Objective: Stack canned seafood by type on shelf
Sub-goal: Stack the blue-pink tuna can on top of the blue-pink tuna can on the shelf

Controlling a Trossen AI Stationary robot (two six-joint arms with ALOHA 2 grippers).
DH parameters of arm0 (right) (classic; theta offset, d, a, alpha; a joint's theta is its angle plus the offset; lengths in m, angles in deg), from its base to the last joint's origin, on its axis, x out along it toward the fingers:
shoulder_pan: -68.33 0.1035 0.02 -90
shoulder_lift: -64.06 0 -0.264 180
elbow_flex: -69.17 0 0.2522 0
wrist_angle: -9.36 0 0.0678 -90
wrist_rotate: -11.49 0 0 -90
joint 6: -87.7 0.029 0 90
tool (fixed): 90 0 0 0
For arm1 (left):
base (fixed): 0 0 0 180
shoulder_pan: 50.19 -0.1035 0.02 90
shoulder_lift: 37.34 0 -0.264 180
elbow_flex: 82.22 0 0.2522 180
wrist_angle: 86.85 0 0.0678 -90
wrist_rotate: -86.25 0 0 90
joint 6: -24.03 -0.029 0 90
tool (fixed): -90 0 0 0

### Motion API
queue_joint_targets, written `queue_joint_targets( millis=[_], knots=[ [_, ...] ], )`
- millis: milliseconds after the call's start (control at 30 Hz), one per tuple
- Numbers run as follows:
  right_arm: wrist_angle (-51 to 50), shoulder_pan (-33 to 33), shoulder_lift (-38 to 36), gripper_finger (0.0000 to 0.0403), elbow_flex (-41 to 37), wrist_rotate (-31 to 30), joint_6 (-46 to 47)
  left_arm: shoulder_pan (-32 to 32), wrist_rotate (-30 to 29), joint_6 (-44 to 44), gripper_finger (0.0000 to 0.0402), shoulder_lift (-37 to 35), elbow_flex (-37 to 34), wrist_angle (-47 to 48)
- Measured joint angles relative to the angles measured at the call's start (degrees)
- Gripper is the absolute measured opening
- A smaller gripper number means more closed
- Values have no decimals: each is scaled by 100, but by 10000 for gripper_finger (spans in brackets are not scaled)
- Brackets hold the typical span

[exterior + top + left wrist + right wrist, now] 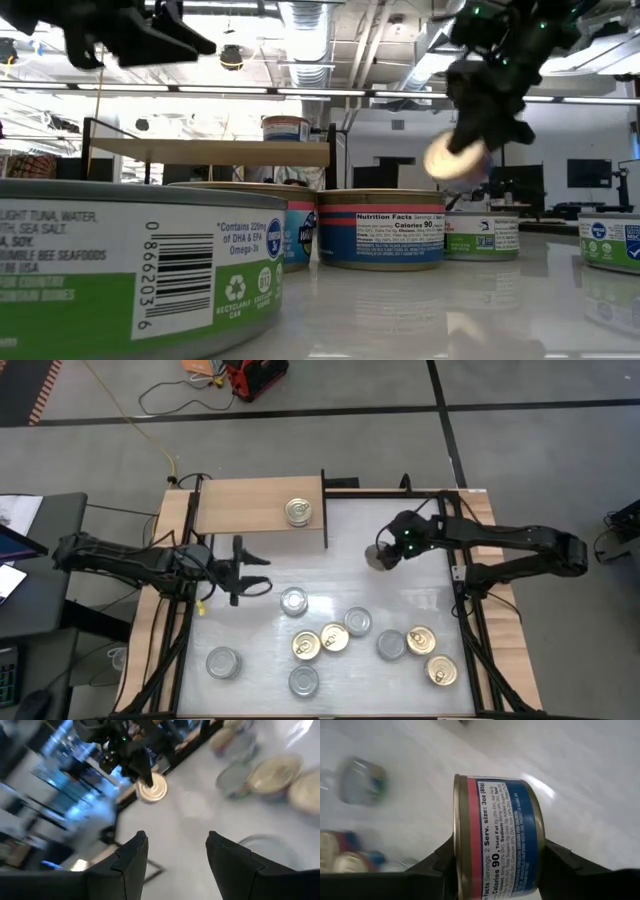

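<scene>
The right claw grips a blue-and-red-labelled tin by its ends, lifted clear of the tabletop just beside the shelf — one gold-lidded tin sits there already. The left claw hangs open, empty, above the tabletop's left side.

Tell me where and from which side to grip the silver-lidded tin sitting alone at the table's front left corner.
Grip the silver-lidded tin across its short round side wall, coming straight down from above. It stands upright with its flat lid up and bare table all around it, so fingers can straddle it on any two opposite sides. The left gripper, open and empty, is the nearer one; the right gripper already holds a can.
</scene>
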Motion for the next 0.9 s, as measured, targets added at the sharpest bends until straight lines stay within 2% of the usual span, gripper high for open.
queue_joint_targets(
  millis=[133, 300, 467, 600, 700, 900],
  knots=[
    [645, 148, -337, 209, 0, 63, 28, 83, -248, -1596, 190, 202, 0, -642],
    [1733, 343, -659, 209, 0, 478, 43, 317, -827, -3572, 190, 549, 0, -1383],
    [2986, 485, -696, 209, 0, 772, 466, 486, -1351, -4882, 190, 1020, 0, -2198],
    [3792, 483, -485, 209, 4, 779, 790, 549, -1689, -5108, 190, 1369, 0, -2846],
    [4262, 357, -184, 209, 34, 781, 904, 549, -1723, -4617, 190, 1539, 0, -3256],
    [4223, -49, 610, 212, 801, 791, 968, 478, -1766, -3638, 190, 1457, 0, -3410]
  ],
)
